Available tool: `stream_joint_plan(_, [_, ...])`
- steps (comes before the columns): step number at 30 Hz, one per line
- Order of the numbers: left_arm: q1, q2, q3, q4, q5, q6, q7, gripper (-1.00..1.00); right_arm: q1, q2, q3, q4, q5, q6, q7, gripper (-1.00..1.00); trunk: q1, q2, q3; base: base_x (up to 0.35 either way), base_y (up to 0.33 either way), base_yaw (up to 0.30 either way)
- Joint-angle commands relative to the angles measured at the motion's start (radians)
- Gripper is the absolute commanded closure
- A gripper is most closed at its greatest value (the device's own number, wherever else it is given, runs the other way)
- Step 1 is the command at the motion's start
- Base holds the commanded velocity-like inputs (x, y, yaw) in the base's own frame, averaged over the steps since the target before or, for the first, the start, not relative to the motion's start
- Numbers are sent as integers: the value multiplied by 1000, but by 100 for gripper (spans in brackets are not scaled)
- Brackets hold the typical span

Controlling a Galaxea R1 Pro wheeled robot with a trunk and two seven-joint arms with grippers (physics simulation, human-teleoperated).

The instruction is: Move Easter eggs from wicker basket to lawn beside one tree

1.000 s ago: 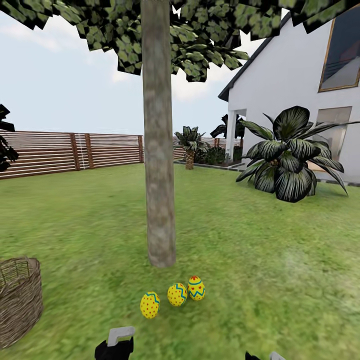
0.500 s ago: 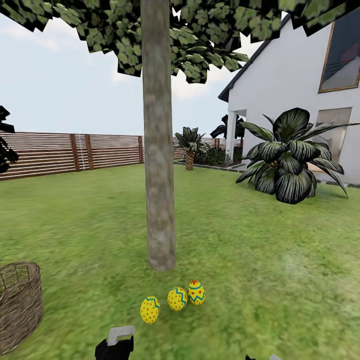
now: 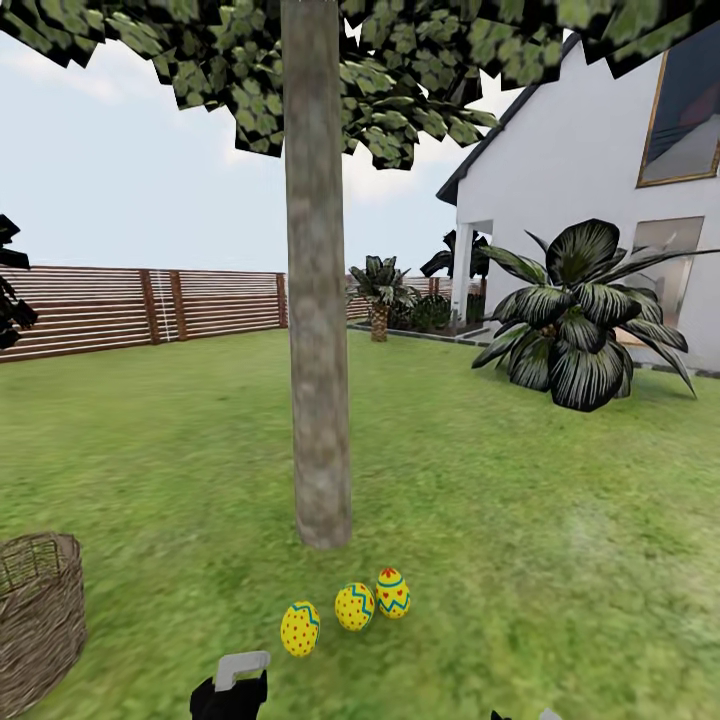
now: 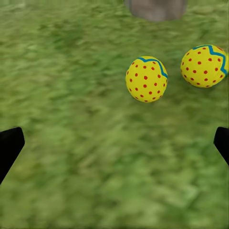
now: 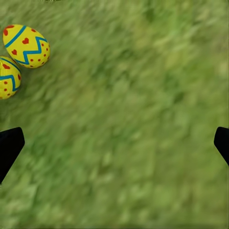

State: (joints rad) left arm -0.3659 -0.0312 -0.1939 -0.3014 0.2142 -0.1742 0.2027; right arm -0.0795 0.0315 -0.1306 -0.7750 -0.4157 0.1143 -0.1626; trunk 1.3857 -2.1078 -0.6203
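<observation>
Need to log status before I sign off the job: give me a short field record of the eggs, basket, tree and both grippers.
eggs: three yellow eggs with blue zigzag bands in a row on the green lawn
tree: pale grey-brown trunk just beyond the eggs
basket: woven tan wicker basket on grass, no egg visible inside
left gripper: open, empty
right gripper: open, empty

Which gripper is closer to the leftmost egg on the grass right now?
Left. The left gripper sits just in front of the leftmost egg, a little to its left. The right gripper is well off to the egg's right.
</observation>
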Motion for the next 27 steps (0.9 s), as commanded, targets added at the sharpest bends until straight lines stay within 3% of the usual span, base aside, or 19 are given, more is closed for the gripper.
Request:
stream_joint_plan(1, [-1, 0, -9, 6, 9, -4, 6, -100, 0, 1, -2, -2, -8, 5, -3, -100, -4, 7, 2, 0, 0, 0])
stream_joint_plan(8, [-1, 0, -9, 52, 9, -19, 6, -100, 0, 1, -1, -2, -8, 5, -3, -100, -31, 56, 24, 0, 0, 0])
stream_joint_plan(27, [-1, 0, -9, 62, 8, -34, 6, -100, 0, 1, 0, -2, -8, 5, -3, -100, -104, 189, 84, 0, 0, 0])
